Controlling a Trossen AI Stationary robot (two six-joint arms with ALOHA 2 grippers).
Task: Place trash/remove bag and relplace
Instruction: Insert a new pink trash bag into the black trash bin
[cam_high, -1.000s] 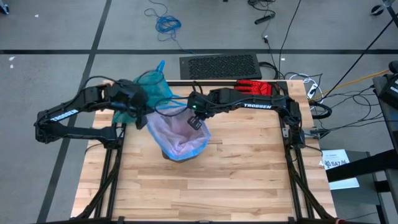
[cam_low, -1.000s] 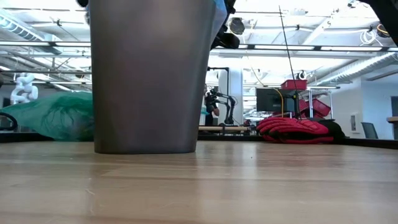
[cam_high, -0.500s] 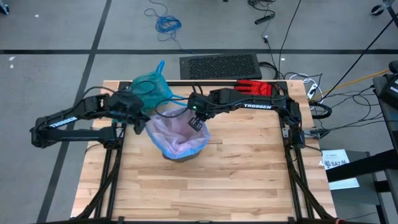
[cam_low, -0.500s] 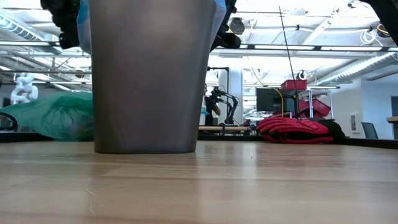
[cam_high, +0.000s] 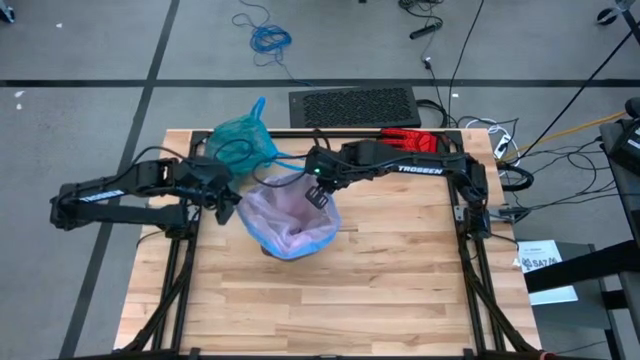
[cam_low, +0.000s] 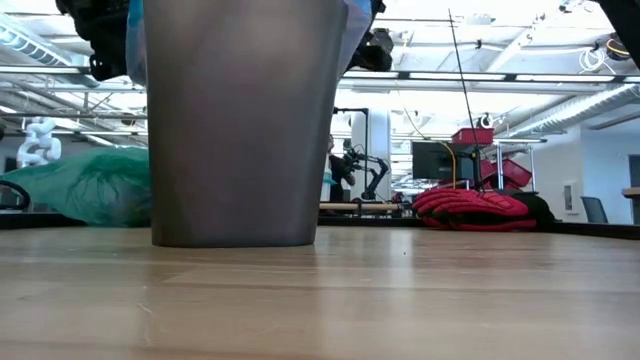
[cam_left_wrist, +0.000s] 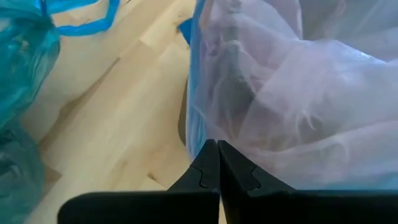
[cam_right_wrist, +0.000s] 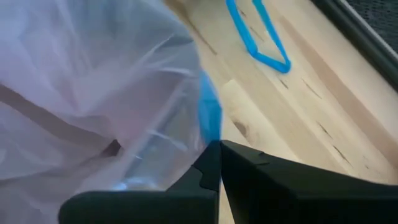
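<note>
**Two closed grippers working a fresh liner onto the bin**

Both grippers are pinching the pale pink liner (cam_high: 290, 215) at its blue hem: the left gripper (cam_high: 228, 203) at the near-left rim, the right gripper (cam_high: 314, 196) at the far rim, fingers together on film. The liner is draping into the grey bin (cam_low: 240, 120) mid-table. The teal bag (cam_high: 243, 143), tied off, is lying behind near the table's (cam_high: 400, 290) far edge. That film looks flimsy, slippery and easily torn; the doubled hem seems the safest hold.
</note>
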